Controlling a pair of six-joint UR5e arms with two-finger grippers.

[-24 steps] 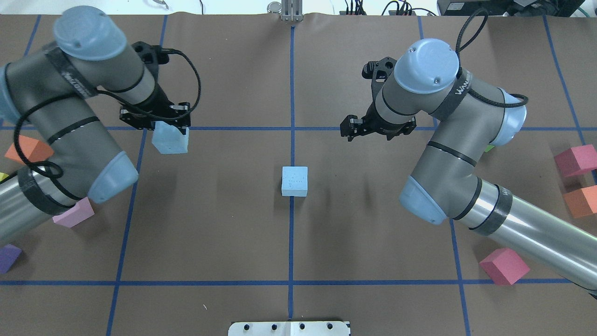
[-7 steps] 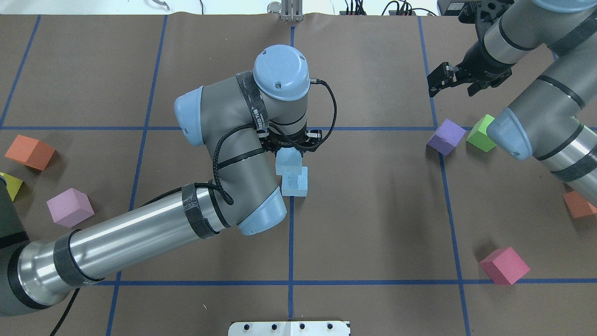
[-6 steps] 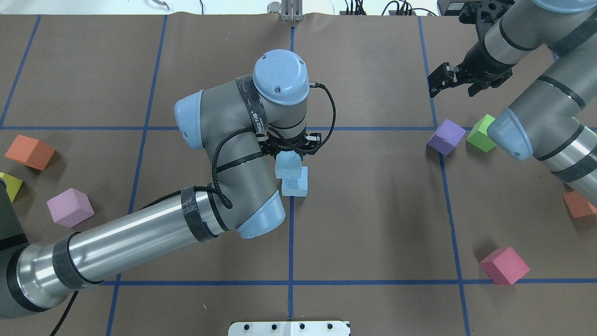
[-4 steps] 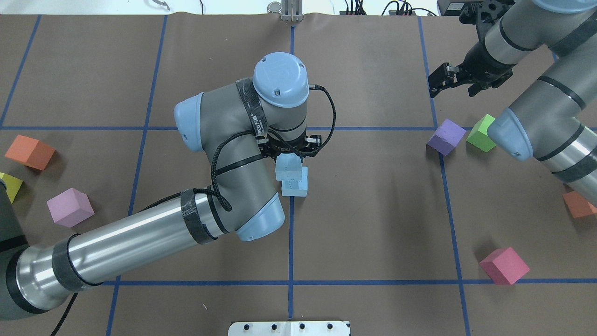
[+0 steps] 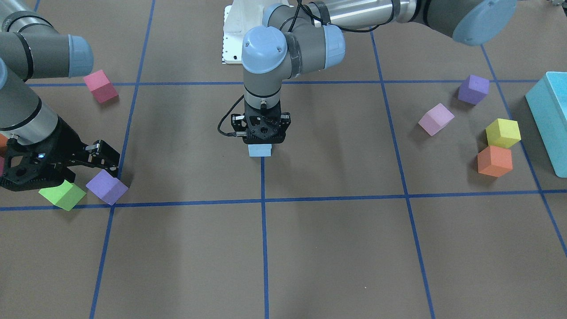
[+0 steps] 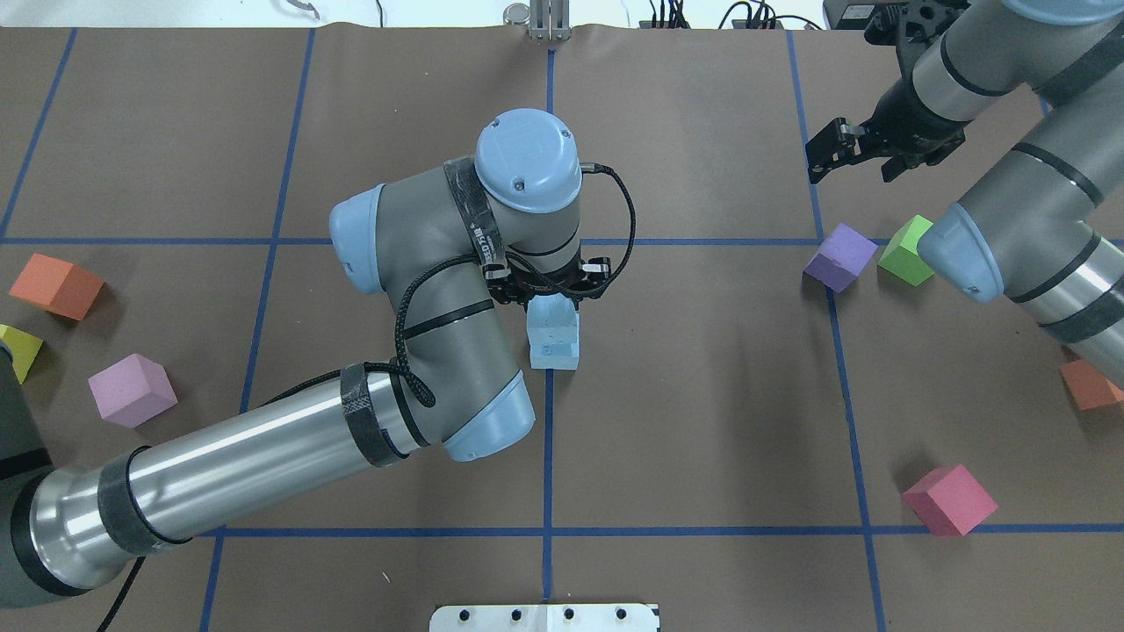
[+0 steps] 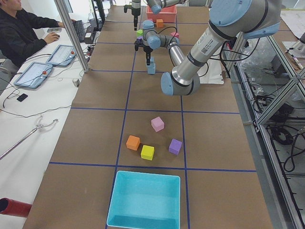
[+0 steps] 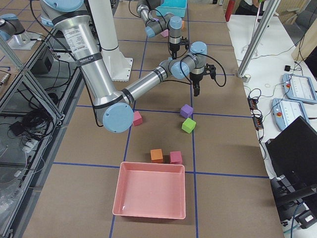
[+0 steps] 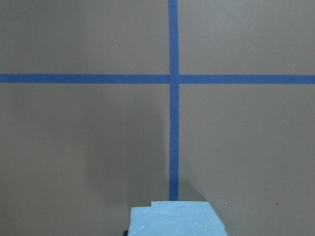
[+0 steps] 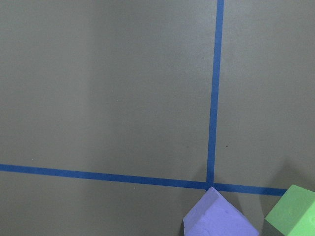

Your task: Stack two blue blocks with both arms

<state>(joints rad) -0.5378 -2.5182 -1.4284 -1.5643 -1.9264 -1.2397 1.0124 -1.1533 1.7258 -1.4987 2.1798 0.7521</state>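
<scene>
Left jaws clamp upper blue block [image 6: 553, 319] atop lower blue block [image 6: 555, 357]; right jaws apart.

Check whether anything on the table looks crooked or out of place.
Nothing stands out. The left gripper holds the upper pale blue foam cube over the lower pale blue foam cube, with their edges nearly lined up.

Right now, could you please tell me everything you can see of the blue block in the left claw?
The upper blue block is a pale sky-blue foam cube, faint marks on one face. The left claw grips it from above. It is upright, nearly squared over the lower blue block on the centre blue tape line; whether they touch I cannot tell.
</scene>
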